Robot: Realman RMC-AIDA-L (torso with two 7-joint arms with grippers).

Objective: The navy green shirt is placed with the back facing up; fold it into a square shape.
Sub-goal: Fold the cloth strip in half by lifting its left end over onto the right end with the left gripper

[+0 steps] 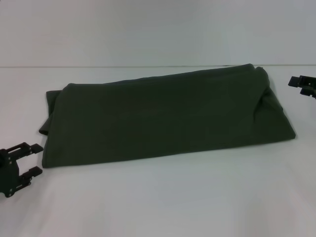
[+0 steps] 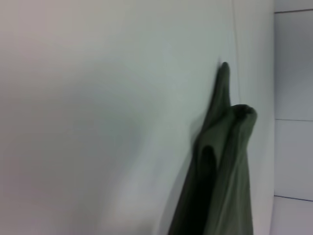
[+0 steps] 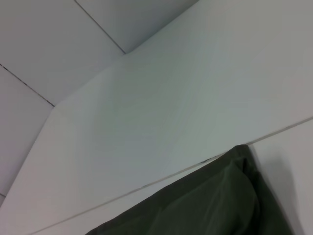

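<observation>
Shirt fabric filled the middle of the white table (image 1: 158, 202): the navy green shirt (image 1: 163, 118) lay folded into a long, slanted band, its layered end showing in the left wrist view (image 2: 220, 186) and a rounded corner in the right wrist view (image 3: 205, 205). Just off the shirt's near left corner, the left gripper (image 1: 30, 159) sat with fingers spread, holding nothing. Beyond the shirt's far right end, the right gripper (image 1: 302, 84) was only partly visible, holding nothing; I cannot tell how far open it was.

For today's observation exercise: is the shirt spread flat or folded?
Folded: the navy green shirt lies as a long band, no sleeves showing, layered edges at its ends.
</observation>
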